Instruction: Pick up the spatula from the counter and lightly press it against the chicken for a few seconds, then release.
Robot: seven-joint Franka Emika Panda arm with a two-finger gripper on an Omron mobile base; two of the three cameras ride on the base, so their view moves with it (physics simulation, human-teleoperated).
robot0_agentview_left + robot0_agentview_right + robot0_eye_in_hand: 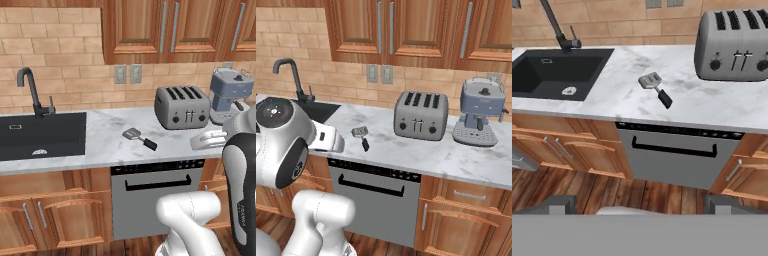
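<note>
The white marbled stone bench (pixel 100 145) runs the full width of the scene, with a stainless dishwasher front (pixel 155 195) set beneath it. At the bench's 9 o'clock end sits the black sunken sink basin (pixel 50 135). A silver four-slot toaster (pixel 181 106) stands toward 3 o'clock, and a blue-grey espresso machine (pixel 481 112) stands beyond it.

The spatula (pixel 657 90) has a slotted grey metal blade and a short black handle. It lies flat on bare stone between sink and toaster, at about 8 o'clock of the toaster and near the front edge. In the hand view the handle trails from the blade toward 5 o'clock.

It looks light and stiff. The blade is too thin and too flush with the stone to pinch, so the thicker handle, taken across its width near mid-length, is probably the better hold. It may skid on the smooth bench if nudged.

The gripper (pixel 643 202) hangs well back from the bench, above the floor. Its fingertips are spread as wide as they go and it holds nothing.

The small pale disc on the sink floor is the drain. The toaster is cut off at 3 o'clock in the hand view, and the arm covers part of the espresso machine in the left base view.
</note>
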